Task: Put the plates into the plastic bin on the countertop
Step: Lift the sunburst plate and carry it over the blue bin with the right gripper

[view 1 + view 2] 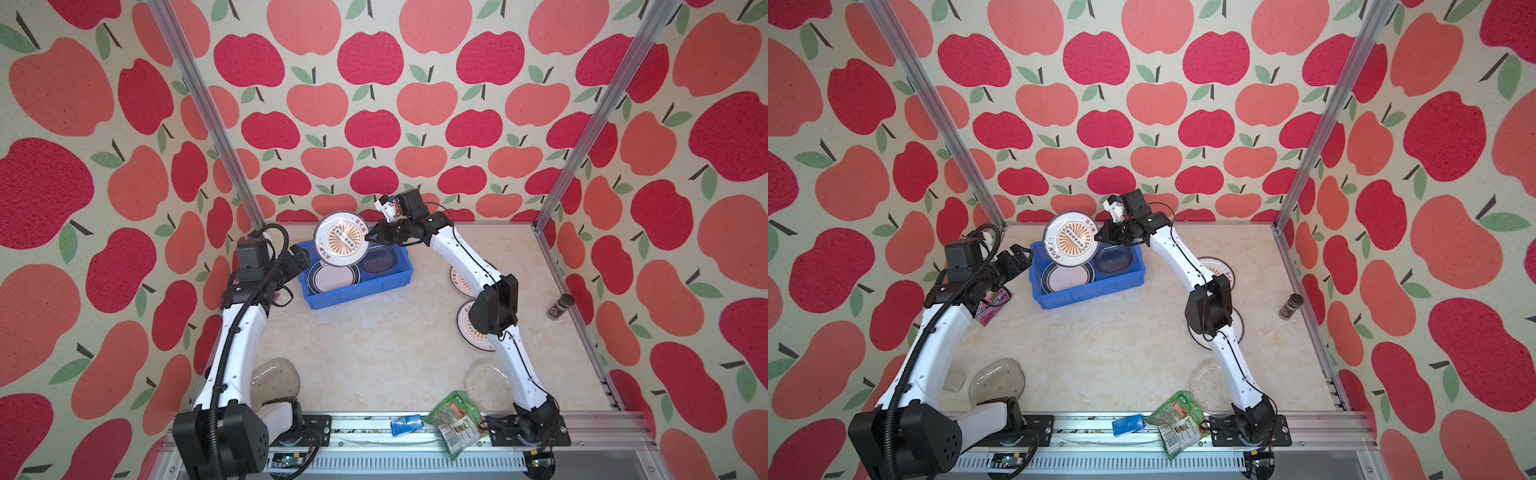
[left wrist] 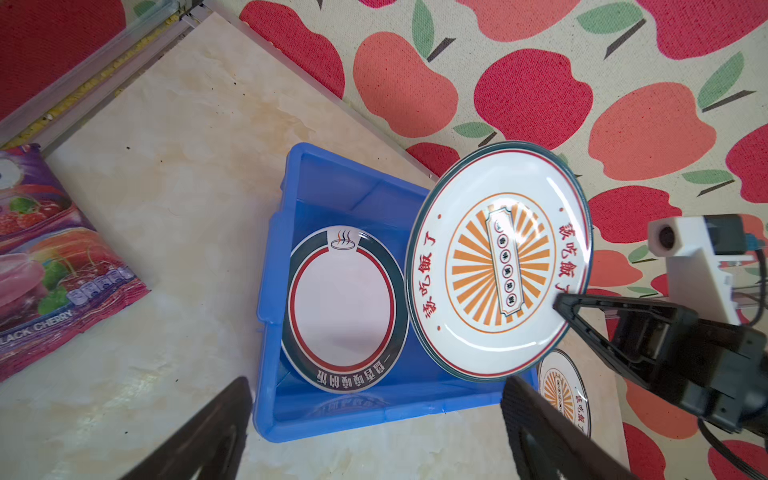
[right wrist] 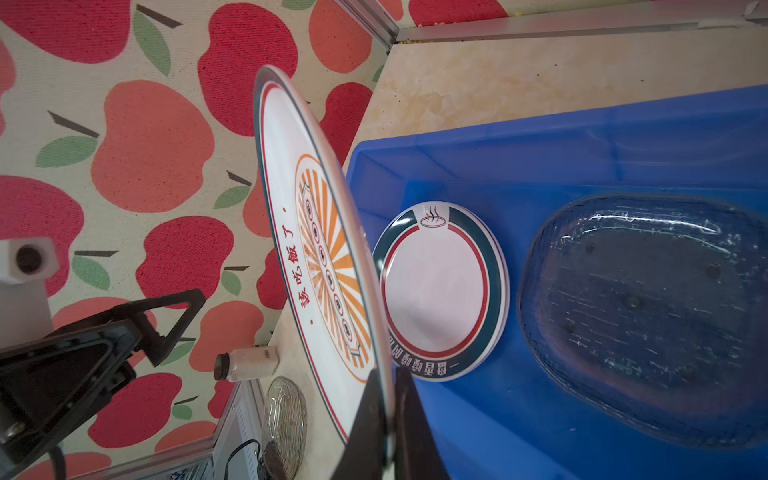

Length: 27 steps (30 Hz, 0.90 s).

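- The right claw [image 1: 369, 240] pinches the rim of a sunburst plate [image 1: 341, 239], holding it tilted above the blue bin [image 1: 353, 296].
- The bin sits on the tabletop [image 1: 374, 340] and holds a dark-rimmed plate [image 1: 332, 279] and a glass plate [image 1: 378, 262].
- The left claw [image 1: 304, 254] hangs spread and empty beside the bin.
- Step in hand: bringing the plate in. Next it likely needs lowering flat onto the dark-rimmed plate before release.

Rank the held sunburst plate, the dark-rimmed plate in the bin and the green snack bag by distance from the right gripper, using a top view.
1. The sunburst plate: pinched at its rim by the right gripper.
2. The dark-rimmed plate: lying in the blue bin, just beneath.
3. The green snack bag: farthest, at the front edge.
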{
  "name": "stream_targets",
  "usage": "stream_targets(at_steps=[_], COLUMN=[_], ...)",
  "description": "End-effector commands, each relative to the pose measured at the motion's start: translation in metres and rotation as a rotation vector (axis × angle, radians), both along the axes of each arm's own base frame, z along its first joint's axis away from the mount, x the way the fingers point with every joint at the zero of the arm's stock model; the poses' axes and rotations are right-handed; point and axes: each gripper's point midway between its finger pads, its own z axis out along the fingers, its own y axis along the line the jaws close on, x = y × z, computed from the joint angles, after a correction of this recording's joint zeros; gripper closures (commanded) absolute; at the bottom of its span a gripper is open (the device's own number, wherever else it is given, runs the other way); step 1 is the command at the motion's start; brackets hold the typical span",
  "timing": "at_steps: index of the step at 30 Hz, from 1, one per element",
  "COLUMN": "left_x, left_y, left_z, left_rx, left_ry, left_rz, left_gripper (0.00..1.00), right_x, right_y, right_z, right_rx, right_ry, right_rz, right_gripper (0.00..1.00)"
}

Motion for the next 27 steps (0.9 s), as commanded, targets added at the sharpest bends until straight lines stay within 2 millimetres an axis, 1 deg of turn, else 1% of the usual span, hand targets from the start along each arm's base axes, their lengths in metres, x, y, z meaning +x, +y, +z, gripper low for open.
stream_targets(at_steps=[1, 2, 6, 8, 11, 15, 20, 27], left_x=[0.006, 0.007, 0.009, 0.009, 0.009, 0.01, 0.014, 0.013], left_y=[0.0, 0.001, 0.004, 0.006, 0.007, 0.008, 0.008, 0.008], left_z=[-0.009, -0.011, -0.019, -0.021, -0.024, -0.026, -0.03, -0.042], left_rx=[-0.037, -0.044, -0.058, -0.067, -0.079, -0.09, -0.11, -0.125], left_ry=[0.002, 0.002, 0.014, 0.019, 0.022, 0.024, 0.026, 0.046], left_rz=[-0.005, -0.006, -0.004, -0.003, -0.004, -0.006, -0.01, -0.009], left_gripper=[0.04, 0.04, 0.05, 0.05, 0.05, 0.05, 0.05, 0.06], right_x=[0.016, 0.019, 0.019, 0.019, 0.016, 0.007, 0.003, -0.007], right_y=[0.014, 0.019, 0.041, 0.048, 0.051, 0.051, 0.048, 0.041], right_z=[0.018, 0.016, -0.005, -0.02, -0.048, -0.072, -0.088, -0.111], right_rx=[0.094, 0.121, 0.141, 0.138, 0.099, 0.04, 0.013, -0.054], right_ry=[-0.015, -0.016, 0.008, 0.042, 0.083, 0.111, 0.154, 0.21], right_rz=[-0.063, -0.064, -0.06, -0.063, -0.074, -0.062, -0.057, -0.037], right_gripper=[1.0, 1.0, 1.0, 1.0, 1.0, 1.0, 1.0, 1.0])
